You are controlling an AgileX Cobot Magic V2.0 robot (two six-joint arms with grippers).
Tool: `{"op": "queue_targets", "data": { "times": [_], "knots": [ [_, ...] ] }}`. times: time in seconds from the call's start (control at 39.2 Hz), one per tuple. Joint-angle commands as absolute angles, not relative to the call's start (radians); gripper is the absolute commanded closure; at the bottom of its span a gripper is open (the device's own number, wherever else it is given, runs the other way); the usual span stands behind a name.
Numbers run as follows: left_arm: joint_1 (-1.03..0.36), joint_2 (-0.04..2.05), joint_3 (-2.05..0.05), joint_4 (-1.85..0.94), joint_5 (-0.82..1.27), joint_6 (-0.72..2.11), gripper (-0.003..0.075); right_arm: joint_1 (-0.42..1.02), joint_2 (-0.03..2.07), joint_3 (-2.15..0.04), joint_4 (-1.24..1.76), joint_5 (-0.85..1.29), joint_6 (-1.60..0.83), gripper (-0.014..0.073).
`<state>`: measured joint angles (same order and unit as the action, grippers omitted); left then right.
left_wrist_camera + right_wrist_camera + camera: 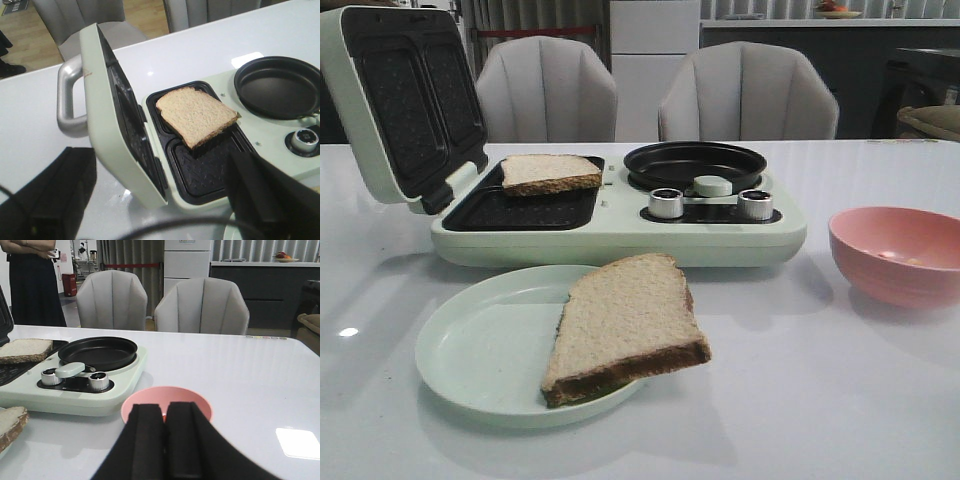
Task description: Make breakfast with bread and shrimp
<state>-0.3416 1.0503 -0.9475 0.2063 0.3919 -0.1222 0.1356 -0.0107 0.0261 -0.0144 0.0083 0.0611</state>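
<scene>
One bread slice lies in the far half of the open sandwich maker's lower plate and is also seen in the left wrist view. A second bread slice rests on the pale green plate, overhanging its right rim. My left gripper hovers open above the maker's near edge, its fingers far apart and empty. My right gripper is shut just short of the pink bowl. A tiny orange bit, likely shrimp, shows in the slit against the bowl's inside. Neither gripper appears in the front view.
The maker's lid stands open at the left, its handle outward. A round black pan and two silver knobs sit on the maker's right half. The pink bowl stands at the table's right. Two chairs are behind.
</scene>
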Motion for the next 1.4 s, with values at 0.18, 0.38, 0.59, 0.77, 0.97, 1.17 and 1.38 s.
{"op": "queue_targets", "data": {
  "times": [0.18,0.38,0.59,0.77,0.97,1.17,1.38],
  "knots": [
    [-0.222,0.824,-0.775,0.055,0.301,0.012,0.0157,0.130,-0.032,0.010,-0.013,-0.073,0.055,0.0462],
    [-0.214,0.650,-0.632,0.053,0.249,0.012,0.0157,0.130,-0.032,0.010,-0.013,-0.073,0.055,0.0462],
    [-0.214,0.496,-0.523,0.051,0.307,0.009,0.0157,0.130,-0.032,0.010,-0.013,-0.073,0.055,0.0462],
    [-0.214,0.322,-0.455,0.049,0.389,0.009,0.0157,0.130,-0.032,0.010,-0.013,-0.073,0.055,0.0462],
    [-0.214,0.118,-0.352,0.018,0.367,0.009,0.0157,0.130,-0.032,0.010,-0.013,-0.073,0.055,0.0462],
    [-0.214,0.067,-0.348,0.016,0.366,0.009,0.0157,0.130,-0.032,0.010,-0.013,-0.073,0.055,0.0462],
    [-0.214,0.067,-0.348,0.016,0.353,0.009,0.0157,0.130,-0.032,0.010,-0.013,-0.073,0.055,0.0462]
  ]
}}
